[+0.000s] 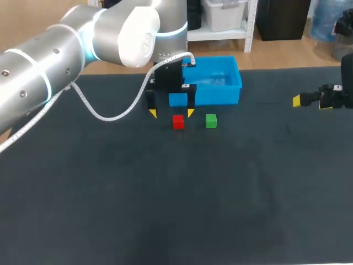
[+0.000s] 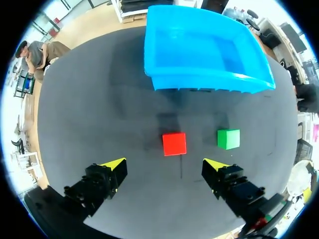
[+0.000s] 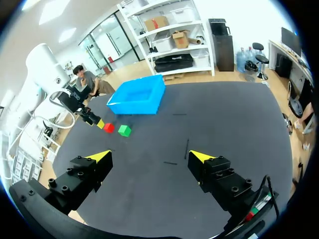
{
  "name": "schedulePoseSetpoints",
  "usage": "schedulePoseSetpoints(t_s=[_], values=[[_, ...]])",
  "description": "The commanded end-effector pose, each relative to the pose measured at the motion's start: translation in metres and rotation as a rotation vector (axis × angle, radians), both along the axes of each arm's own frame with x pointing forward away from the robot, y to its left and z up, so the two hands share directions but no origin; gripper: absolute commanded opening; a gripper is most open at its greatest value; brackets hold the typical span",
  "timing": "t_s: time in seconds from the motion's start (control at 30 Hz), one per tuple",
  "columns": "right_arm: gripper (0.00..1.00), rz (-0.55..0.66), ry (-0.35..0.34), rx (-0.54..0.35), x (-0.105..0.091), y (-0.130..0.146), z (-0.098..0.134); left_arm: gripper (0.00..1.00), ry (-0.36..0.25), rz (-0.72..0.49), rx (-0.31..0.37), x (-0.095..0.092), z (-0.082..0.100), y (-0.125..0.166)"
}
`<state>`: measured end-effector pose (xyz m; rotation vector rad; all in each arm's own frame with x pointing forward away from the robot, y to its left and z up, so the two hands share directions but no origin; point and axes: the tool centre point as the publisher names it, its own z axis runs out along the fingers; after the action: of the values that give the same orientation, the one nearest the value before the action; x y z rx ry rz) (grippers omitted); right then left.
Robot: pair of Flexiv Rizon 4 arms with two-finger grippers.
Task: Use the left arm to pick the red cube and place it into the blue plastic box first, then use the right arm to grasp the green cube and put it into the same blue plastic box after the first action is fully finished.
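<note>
In the head view, the left gripper (image 1: 171, 113) is held above the dark table (image 1: 165, 210), just in front of the blue plastic box (image 1: 220, 95). Its yellow tips are spread wide and nothing is held between them. The red cube (image 1: 177, 122) is seen on the table just below and between those tips. The green cube (image 1: 210, 121) sits just beside it, apart from it. This pose is judged to be an alignment for the first pick. The right gripper (image 1: 298, 100) is parked well off to the right, presumably so that the left arm's work is not crowded.

In the left wrist view, the red cube (image 2: 174, 144) is found ahead of the open fingers, roughly centred on the gap between them, and is not touched. The green cube (image 2: 228, 139) lies ahead of the one finger. The box (image 2: 209, 83) is seen beyond both cubes, with nothing in it.

In the right wrist view, the right gripper (image 3: 150, 156) is shown wide apart and unloaded over bare table. Both cubes and the box are seen far ahead of it, so its turn is judged not yet due.
</note>
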<state>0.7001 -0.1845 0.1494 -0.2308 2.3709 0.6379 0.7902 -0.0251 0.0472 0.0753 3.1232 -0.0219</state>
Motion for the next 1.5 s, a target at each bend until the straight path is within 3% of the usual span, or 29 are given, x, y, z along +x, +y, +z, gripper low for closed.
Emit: schedulePoseSetpoints(t_s=[0.03, 0.77, 1.5], values=[[1.0, 0.0, 0.001, -0.001, 0.0, 0.0, 0.0, 1.0, 0.024, -0.005, 0.01, 0.008, -0.002, -0.005], [1.0, 0.0, 0.001, -0.001, 0.0, 0.0, 0.0, 1.0, 0.134, 0.025, 0.006, 0.012, -0.017, -0.012], [1.0, 0.0, 0.001, -0.001, 0.0, 0.0, 0.0, 1.0, 0.176, 0.029, 0.025, 0.011, -0.03, -0.003]])
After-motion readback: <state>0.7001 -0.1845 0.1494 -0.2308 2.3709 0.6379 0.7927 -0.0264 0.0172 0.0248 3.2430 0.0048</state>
